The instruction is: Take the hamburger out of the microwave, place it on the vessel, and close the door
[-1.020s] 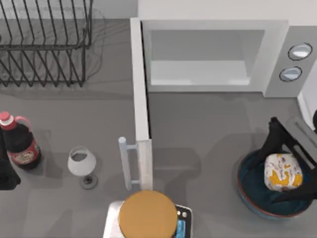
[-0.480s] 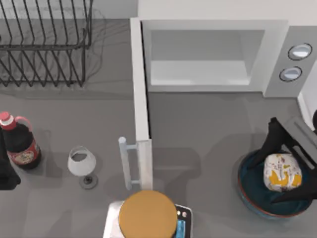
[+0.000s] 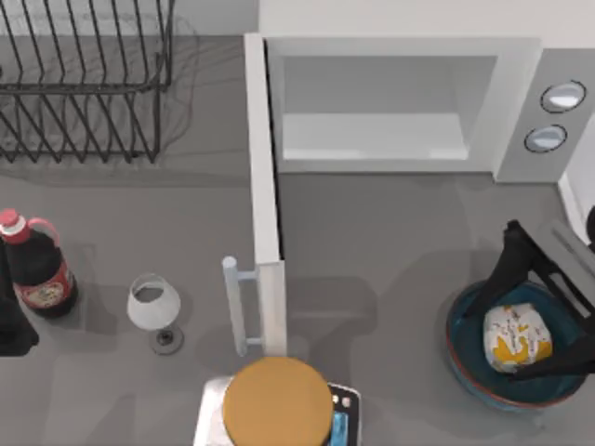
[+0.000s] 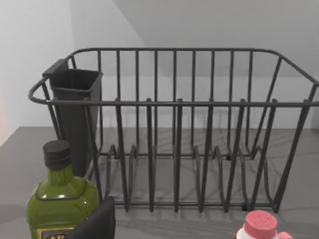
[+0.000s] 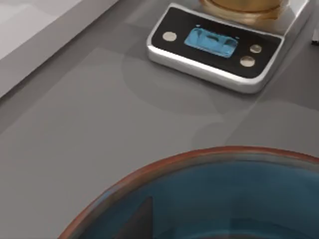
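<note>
Hamburger [image 3: 517, 336] in vessel [image 3: 465, 362], between right gripper [image 3: 544, 311] fingers; microwave [image 3: 409, 102] behind, door [image 3: 263, 186] left.

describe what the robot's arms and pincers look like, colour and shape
The right pincer is matte black, with two long slim angular fingers running from a black wrist at the top view's right edge. The left arm, at the left edge, shows as a plain black blocky form. No cables or markings are visible on either.

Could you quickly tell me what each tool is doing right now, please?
Left tool: parked at the table's left edge; state cannot be told.
Right tool: open, fingers straddling the hamburger in the bowl.
</note>
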